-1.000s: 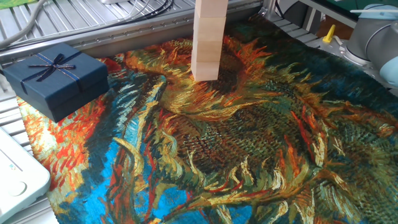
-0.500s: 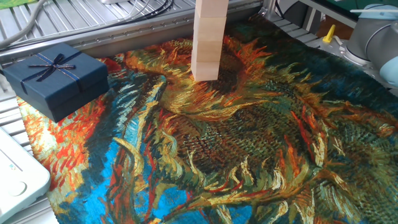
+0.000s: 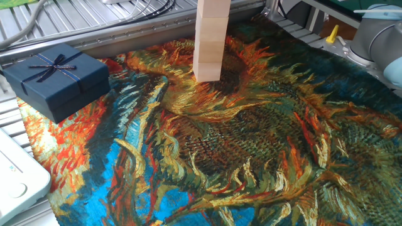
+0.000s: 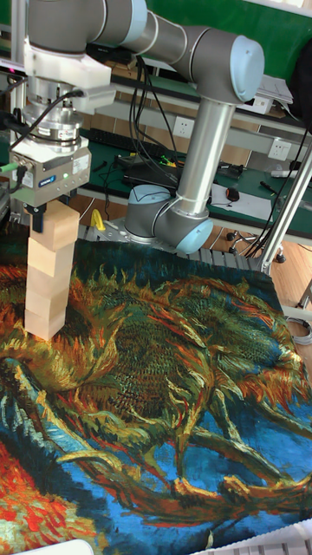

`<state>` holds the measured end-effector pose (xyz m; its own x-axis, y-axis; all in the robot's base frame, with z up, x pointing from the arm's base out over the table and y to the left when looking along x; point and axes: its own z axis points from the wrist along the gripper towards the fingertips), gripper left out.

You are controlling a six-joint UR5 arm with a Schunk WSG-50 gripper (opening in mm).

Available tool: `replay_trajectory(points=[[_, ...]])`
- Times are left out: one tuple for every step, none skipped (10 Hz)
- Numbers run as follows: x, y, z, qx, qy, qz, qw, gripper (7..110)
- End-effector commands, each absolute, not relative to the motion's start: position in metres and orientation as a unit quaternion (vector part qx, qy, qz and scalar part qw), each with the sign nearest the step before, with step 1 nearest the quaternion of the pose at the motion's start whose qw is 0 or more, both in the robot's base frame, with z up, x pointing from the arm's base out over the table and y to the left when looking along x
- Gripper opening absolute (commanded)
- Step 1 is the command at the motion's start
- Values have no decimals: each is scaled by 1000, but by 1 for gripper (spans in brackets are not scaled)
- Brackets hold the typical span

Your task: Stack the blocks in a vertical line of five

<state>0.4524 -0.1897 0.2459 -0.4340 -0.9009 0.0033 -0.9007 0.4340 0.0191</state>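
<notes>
While the gripper (image 4: 40, 218) is at the top block (image 4: 57, 227) — stack (image 4: 47, 286) directly beneath.

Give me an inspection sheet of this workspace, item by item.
Surface: sunflower-painting cloth covers the table.
Job's things: pale beige wooden cubes stand in one upright column; the tall view shows about five, seams unclear.
Clutter: dark blue ribboned gift box at the cloth's left edge; white device at the near-left corner.
Hand: two-finger hand at the top cube; open or shut cannot be told.
Cables: black cables on the metal slats behind the column.
Surroundings: benches and a green wall behind the arm.
</notes>
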Motion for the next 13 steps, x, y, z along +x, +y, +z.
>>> replay_trajectory(points=[[466, -188, 255, 549, -836, 3, 1, 66], [469, -191, 259, 551, -834, 12, 4, 66], [471, -192, 260, 553, -833, 15, 2, 66], [472, -191, 260, 553, -833, 14, 0, 66], [472, -189, 260, 554, -832, 11, 0, 66], [472, -188, 261, 555, -832, 8, 0, 88], [469, -186, 261, 554, -833, 2, 1, 88], [465, -183, 260, 552, -834, -7, 6, 88], [463, -182, 260, 552, -834, -11, 6, 88], [461, -179, 260, 551, -834, -18, 7, 88], [460, -176, 259, 547, -837, -23, 6, 88], [460, -171, 258, 544, -839, -28, 4, 88], [461, -170, 257, 544, -838, -28, 2, 88]])
